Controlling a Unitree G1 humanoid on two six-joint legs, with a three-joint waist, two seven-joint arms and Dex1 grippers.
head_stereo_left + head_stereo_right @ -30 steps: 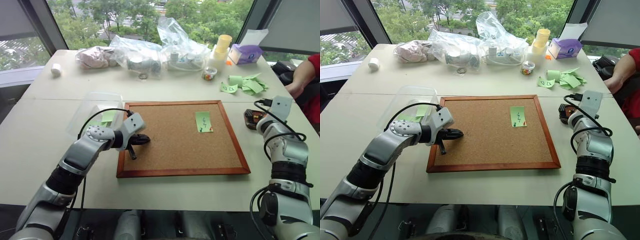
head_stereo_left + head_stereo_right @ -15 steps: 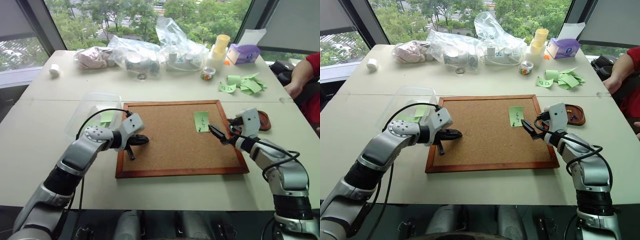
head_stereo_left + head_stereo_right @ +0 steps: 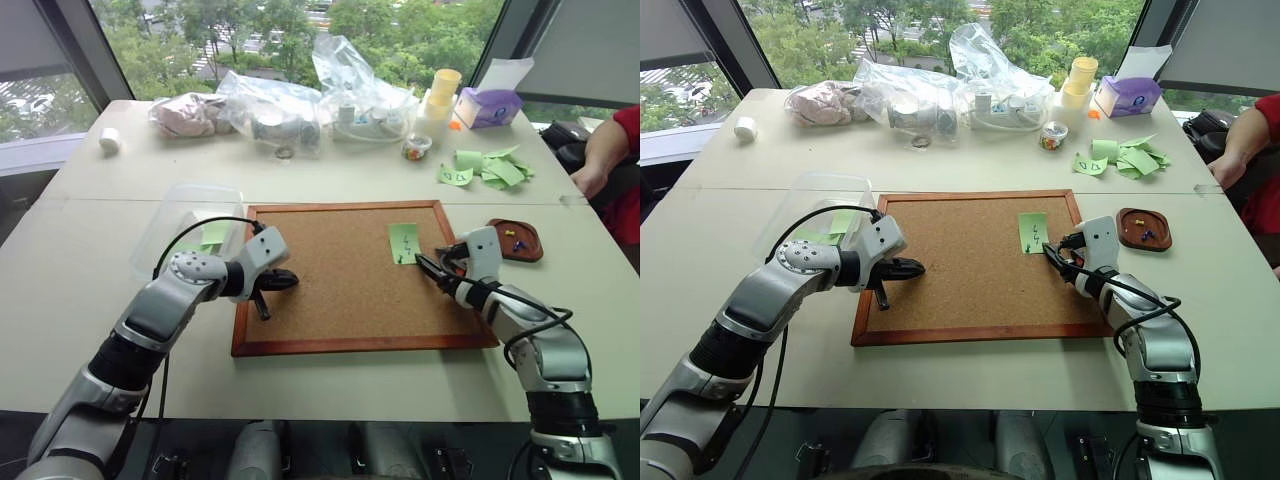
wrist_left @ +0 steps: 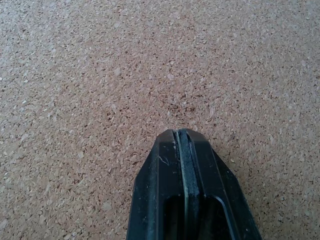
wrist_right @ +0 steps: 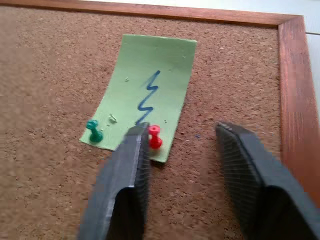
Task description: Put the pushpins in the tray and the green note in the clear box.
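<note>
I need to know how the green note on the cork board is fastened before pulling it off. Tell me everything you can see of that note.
The green note is a small light-green paper rectangle with a blue zigzag scribble, lying flat on the cork board near its wooden frame's corner. Two pushpins stand in one short edge: a green pushpin at a corner and a red pushpin beside it. The right gripper stands open just short of that edge, one finger right next to the red pin.

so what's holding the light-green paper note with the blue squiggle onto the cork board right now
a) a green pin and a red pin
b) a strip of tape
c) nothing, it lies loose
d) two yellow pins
a: in the right wrist view, a green-headed pushpin and a red-headed pushpin stand in the near edge of the light-green paper note on the cork board.
</note>
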